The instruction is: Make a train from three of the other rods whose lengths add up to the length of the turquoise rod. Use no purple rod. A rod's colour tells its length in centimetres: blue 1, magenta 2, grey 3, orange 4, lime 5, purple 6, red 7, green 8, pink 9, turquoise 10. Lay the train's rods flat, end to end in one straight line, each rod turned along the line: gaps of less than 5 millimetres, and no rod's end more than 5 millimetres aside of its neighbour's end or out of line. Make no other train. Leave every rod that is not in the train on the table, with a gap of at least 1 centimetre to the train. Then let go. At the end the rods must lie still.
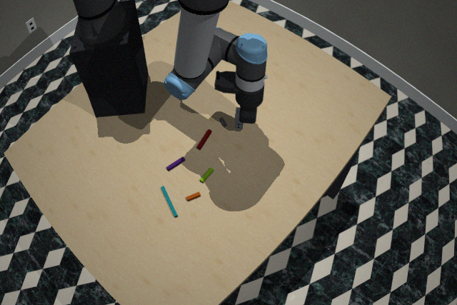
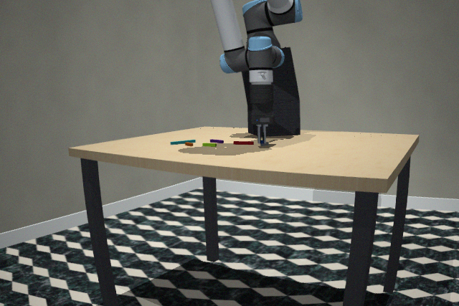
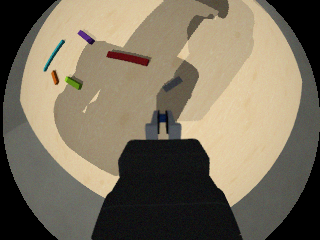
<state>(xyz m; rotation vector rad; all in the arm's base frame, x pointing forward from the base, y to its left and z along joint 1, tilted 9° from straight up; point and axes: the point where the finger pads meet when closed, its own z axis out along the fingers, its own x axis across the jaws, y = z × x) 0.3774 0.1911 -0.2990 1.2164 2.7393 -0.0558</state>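
Six loose rods beside jaws [image 1: 238,124]

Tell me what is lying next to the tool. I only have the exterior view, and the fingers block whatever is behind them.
Observer: From the top, a short grey rod lies flat just beside the tool, not touching it.
Operator: Is the tool carrying anything?
Observer: In the wrist view, a small blue rod sits pinched between its fingers.
Operator: Are lime and orange lined up?
Observer: No. From the top, the lime rod and the orange rod lie apart, at different angles.
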